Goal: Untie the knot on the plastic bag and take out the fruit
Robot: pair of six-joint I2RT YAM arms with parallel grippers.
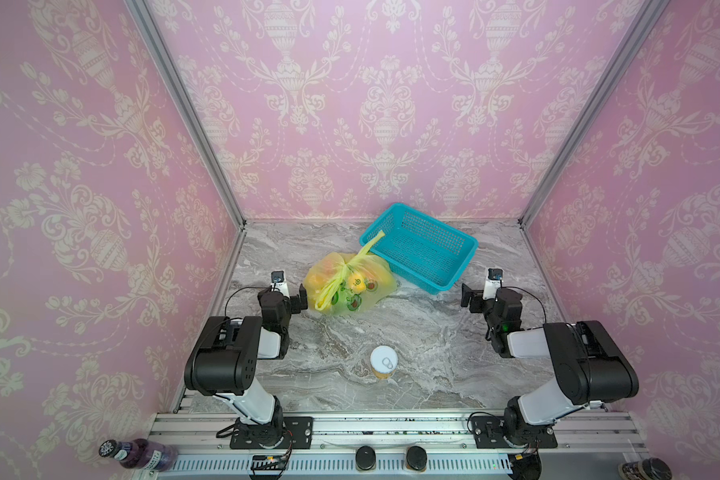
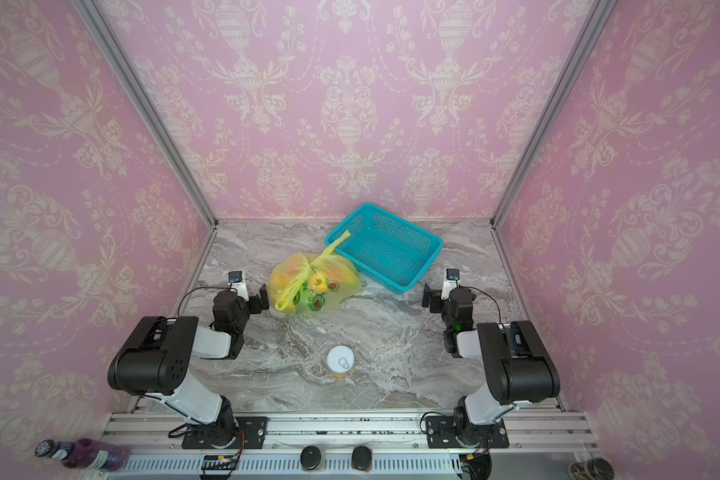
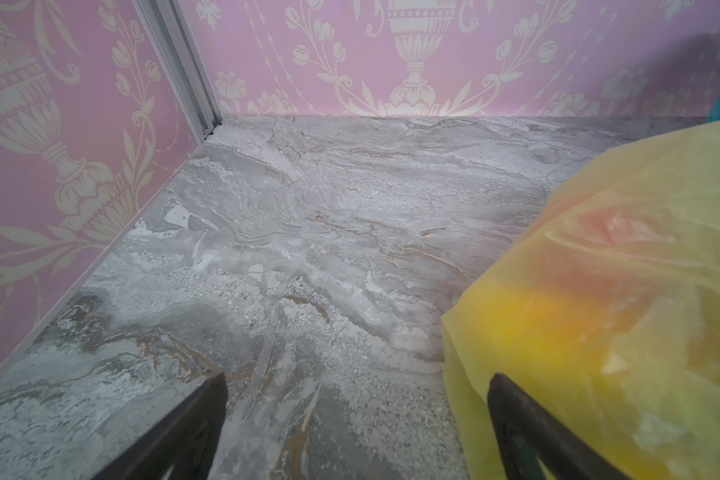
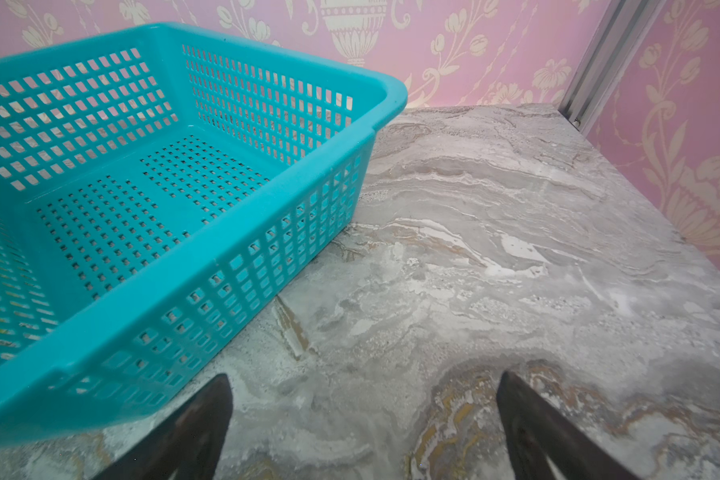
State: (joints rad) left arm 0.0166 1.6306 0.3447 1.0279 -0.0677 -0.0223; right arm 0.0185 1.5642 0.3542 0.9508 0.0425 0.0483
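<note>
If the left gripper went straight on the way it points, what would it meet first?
Probably the plastic bag: one finger of the open left gripper overlaps its side; ahead otherwise only bare table.

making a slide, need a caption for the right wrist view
Open right gripper hovers over the marble table beside the empty turquoise basket.

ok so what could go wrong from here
The open left hand is close beside the thin translucent yellow plastic bag, away from its twisted bright-yellow knot; closing here may just pinch film. One strip end lies over the rim of the turquoise perforated basket, so pulling could drag it.
</note>
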